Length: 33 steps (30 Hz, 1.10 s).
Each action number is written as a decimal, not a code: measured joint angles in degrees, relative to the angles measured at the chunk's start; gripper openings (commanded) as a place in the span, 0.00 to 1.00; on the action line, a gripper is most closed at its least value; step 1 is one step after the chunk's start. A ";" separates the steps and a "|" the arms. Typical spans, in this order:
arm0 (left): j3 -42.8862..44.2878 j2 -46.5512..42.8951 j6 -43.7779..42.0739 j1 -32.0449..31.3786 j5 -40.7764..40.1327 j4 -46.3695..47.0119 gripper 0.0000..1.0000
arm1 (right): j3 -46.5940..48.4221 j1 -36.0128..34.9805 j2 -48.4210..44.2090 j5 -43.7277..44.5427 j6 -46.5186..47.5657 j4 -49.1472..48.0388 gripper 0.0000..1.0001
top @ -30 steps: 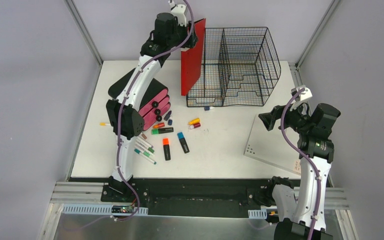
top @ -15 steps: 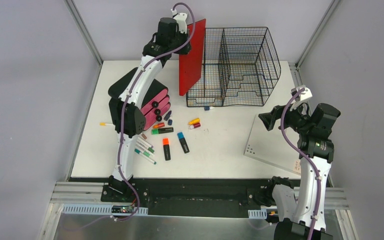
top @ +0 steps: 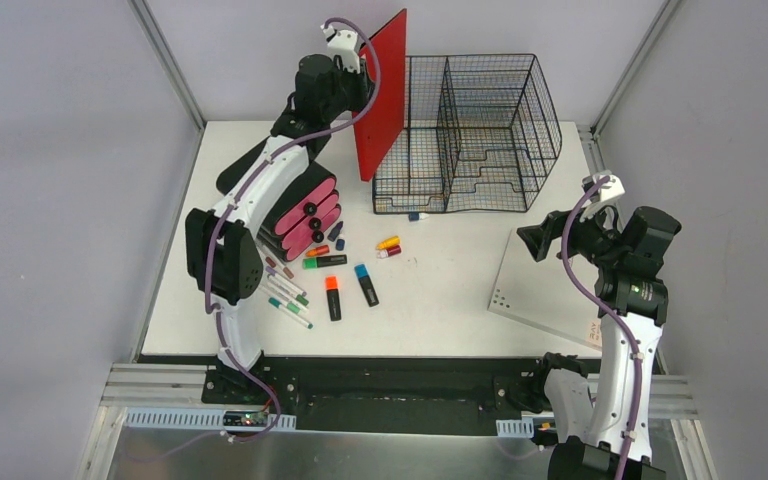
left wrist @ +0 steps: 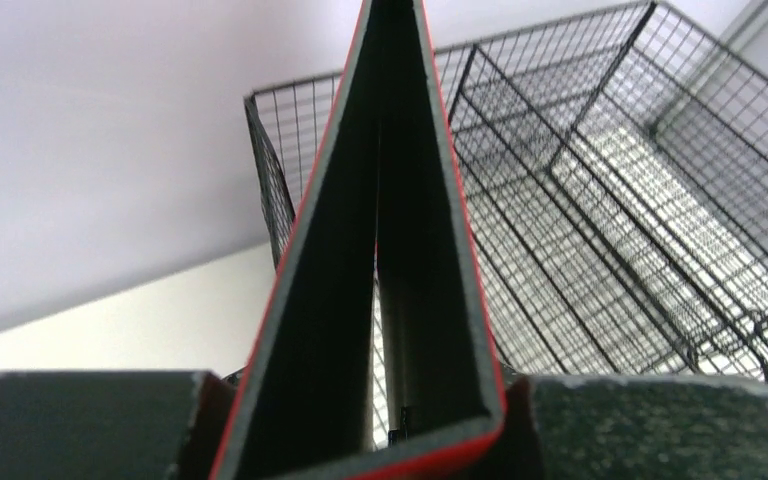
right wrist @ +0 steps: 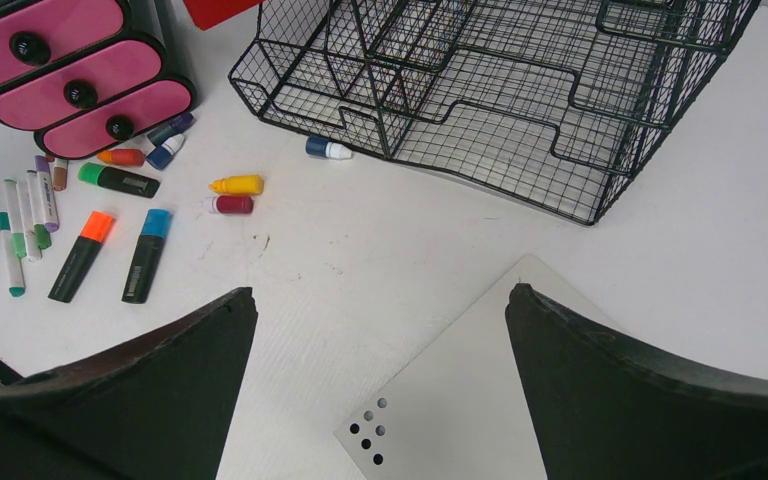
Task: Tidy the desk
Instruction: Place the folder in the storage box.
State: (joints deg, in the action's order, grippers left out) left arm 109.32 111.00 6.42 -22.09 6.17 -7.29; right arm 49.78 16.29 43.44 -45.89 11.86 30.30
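On the white desk my left gripper is shut on a red folder, holding it on edge and tilted just left of the black wire rack. In the left wrist view the folder rises from between my fingers, its dark inside showing, with the rack behind it. My right gripper hangs open over the desk's right side. Between its jaws I see bare desk and the corner of a grey plate.
A pink drawer unit stands upright under the left arm. Several markers and pens and small bottles are scattered in front of it. The grey plate lies at the right edge. Grey walls surround the desk.
My left gripper closed on the red folder, then moved slightly to the left; the folder leans toward the rack. The right arm has not moved.
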 measured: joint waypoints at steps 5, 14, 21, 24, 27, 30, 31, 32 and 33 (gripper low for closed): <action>-7.02 -1.75 0.28 -0.09 -2.03 13.27 0.00 | 0.00 0.00 0.00 0.00 -0.02 0.00 0.99; -16.65 -1.73 0.90 -1.53 -4.85 28.37 0.00 | 0.00 0.00 0.00 -0.02 -0.02 0.00 0.99; -19.26 -1.18 0.79 -2.60 -6.80 33.33 0.00 | 0.00 0.00 0.00 -0.09 -0.02 -0.02 0.99; -19.93 -1.18 0.48 -2.86 -7.48 34.88 0.00 | 0.00 0.00 0.00 -0.22 -0.04 -0.02 0.99; -21.49 -1.16 0.28 -3.08 -7.72 36.65 0.00 | 0.00 0.00 0.00 -0.42 -0.04 0.00 0.99; -22.56 -0.85 0.22 -3.10 -7.74 38.84 0.00 | 0.00 0.00 -0.04 -0.44 -0.04 0.00 0.99; -22.88 -0.85 0.24 -3.08 -7.76 39.52 0.00 | 0.00 0.00 -0.07 -0.46 -0.04 -0.02 0.99; -23.12 -0.85 0.24 -3.08 -7.74 40.02 0.00 | 0.00 0.00 -0.11 -0.44 -0.04 0.00 0.99; -23.39 -0.85 0.24 -3.08 -7.74 40.50 0.00 | 0.00 0.00 -0.15 -0.46 -0.04 -0.02 0.99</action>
State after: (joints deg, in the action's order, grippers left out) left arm 85.93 110.15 6.66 -25.17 -1.56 33.21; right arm 49.78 16.29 43.29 -46.35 11.81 30.28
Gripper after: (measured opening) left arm 0.221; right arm 0.990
